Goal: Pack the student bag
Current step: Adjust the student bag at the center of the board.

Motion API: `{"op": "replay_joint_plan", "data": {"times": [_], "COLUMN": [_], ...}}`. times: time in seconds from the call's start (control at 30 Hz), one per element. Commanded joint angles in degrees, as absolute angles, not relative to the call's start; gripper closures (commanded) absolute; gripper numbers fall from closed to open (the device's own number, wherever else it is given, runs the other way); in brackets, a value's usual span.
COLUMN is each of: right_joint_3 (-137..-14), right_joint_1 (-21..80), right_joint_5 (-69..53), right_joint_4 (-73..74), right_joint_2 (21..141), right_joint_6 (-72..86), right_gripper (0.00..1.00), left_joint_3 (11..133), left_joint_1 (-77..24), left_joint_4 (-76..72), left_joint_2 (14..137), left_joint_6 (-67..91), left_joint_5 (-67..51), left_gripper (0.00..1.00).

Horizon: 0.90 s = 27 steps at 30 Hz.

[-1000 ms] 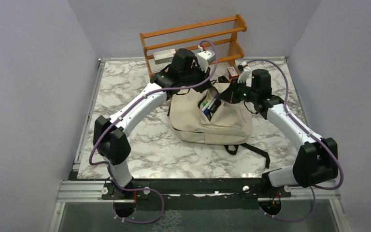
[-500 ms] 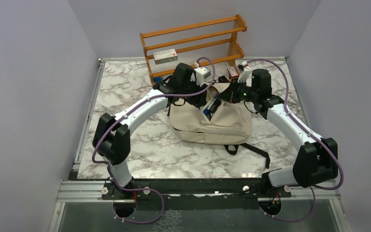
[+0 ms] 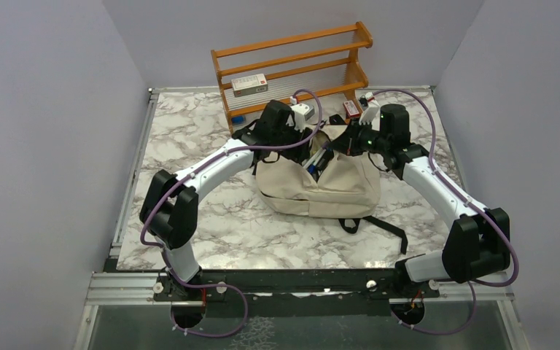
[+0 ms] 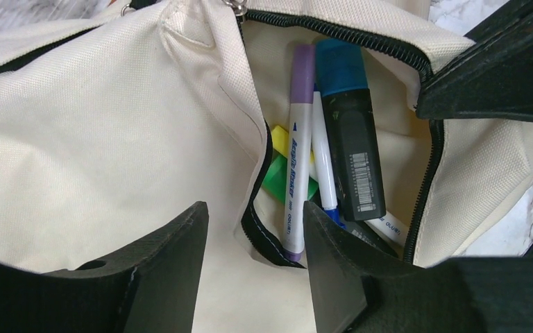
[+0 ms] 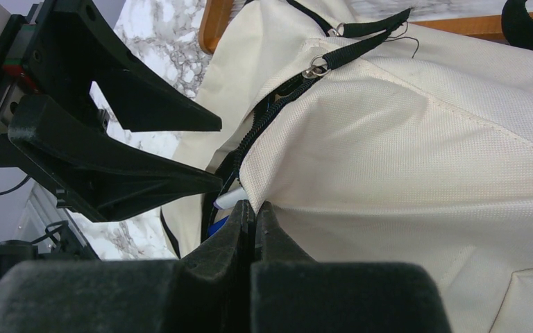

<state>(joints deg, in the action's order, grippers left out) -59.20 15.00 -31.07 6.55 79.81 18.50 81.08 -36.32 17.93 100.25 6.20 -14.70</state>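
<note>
The student bag (image 3: 335,186), cream fabric with black zippers, lies mid-table with its top pocket unzipped. My left gripper (image 4: 255,208) hangs open just over that mouth (image 3: 312,146), nothing between its fingers. Inside the pocket lie a purple marker (image 4: 298,152), a black highlighter with a blue cap (image 4: 350,146), a white pen (image 4: 324,166) and green (image 4: 288,182) and yellow pieces. My right gripper (image 5: 253,205) is shut on the cream edge of the bag (image 5: 423,159) beside the zipper, pulling the opening apart. In the right wrist view the left gripper (image 5: 218,154) stands just across the opening.
A wooden rack (image 3: 292,58) stands at the back with a flat box (image 3: 249,84) on its shelf. A small red and white item (image 3: 351,108) lies by the rack's right foot. The bag's black straps (image 3: 379,226) trail toward the near edge.
The left gripper has gone from shut to open and has dropped from in front of the rack to the bag's mouth. The right gripper has kept its hold on the bag.
</note>
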Motion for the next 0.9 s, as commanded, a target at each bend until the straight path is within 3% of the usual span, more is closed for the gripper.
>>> {"op": "replay_joint_plan", "data": {"times": [0.0, 0.53, 0.7, 0.87], "right_joint_3": [-59.5, -58.9, -58.8, -58.8], "right_joint_1": [15.4, 15.4, 15.4, 15.4], "right_joint_5": [-32.7, -33.2, -33.2, -33.2], "right_joint_4": [4.7, 4.3, 4.2, 4.2], "right_joint_2": [77.3, 77.4, 77.3, 77.4], "right_joint_6": [19.1, 19.1, 19.1, 19.0], "right_gripper": [0.99, 0.99, 0.99, 0.99], "left_joint_3": [80.2, 77.8, 77.1, 77.2], "left_joint_1": [-35.8, -35.7, -35.7, -35.7], "left_joint_4": [15.2, 13.2, 12.7, 12.5], "left_joint_2": [100.5, 103.1, 103.5, 103.2], "left_joint_6": [6.6, 7.5, 7.9, 8.0], "left_joint_5": [-13.5, -14.4, -15.3, -15.9], "left_gripper": [0.46, 0.48, 0.58, 0.8]}}
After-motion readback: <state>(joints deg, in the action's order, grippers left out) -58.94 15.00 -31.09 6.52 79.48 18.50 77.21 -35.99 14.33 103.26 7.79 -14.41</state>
